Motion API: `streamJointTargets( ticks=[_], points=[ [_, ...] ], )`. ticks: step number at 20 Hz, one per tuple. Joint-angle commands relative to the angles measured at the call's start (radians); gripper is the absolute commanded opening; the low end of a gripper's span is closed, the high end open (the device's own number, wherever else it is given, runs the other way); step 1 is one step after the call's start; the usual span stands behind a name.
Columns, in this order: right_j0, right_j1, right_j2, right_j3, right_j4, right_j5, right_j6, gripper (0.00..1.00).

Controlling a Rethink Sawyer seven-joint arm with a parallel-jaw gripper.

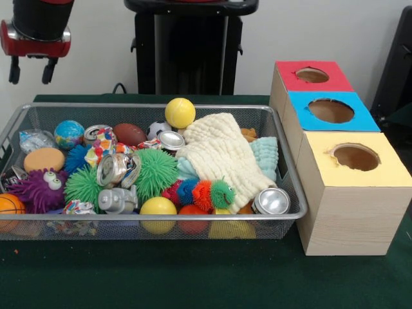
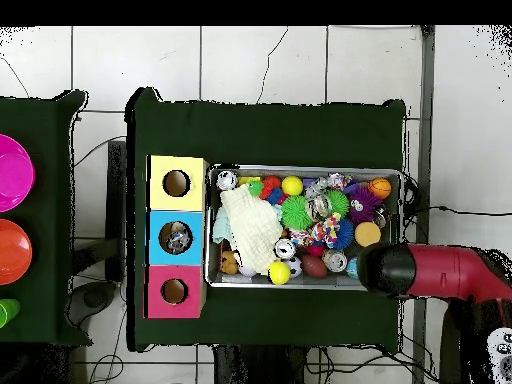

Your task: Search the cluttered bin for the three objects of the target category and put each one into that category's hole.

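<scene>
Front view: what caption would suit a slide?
Gripper hangs open above a mesh bin of toys beside three holed boxes.

A robotics lab: a green-clothed table on pale tiled floor, loose cables at nine o'clock, red robot arm at four.

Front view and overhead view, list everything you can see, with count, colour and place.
Wire bin: one, silver, on the green table.
Boxes: three, red, blue, yellow tops, each with a hole, beside the bin.
Cloth: one, cream, over the bin's clutter.
Yellow balls: two, one on the far rim, one at the near wall.
Spiky balls: two green, one purple with eyes.
Cans: several, crushed, silver.
Basketball: one, orange, bin corner.
Gripper: one, black, open, raised above the bin's end.
</scene>
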Motion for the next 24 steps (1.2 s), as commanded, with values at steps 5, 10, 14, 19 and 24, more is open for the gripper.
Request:
streamJointTargets(
  ticks=[5,10,14,19,24],
  points=[
    [-0.136,0.050,0.242,0.003,-0.092,-0.159,-0.292,1.00],
    [-0.183,0.073,0.299,0.022,-0.104,-0.148,-0.319,1.00],
    [-0.210,0.103,0.319,0.019,-0.126,-0.139,-0.326,1.00],
    [-0.255,0.144,0.359,0.029,-0.118,-0.079,-0.366,1.00],
    [-0.266,0.124,0.387,0.068,-0.115,-0.017,-0.415,1.00]
  ],
)
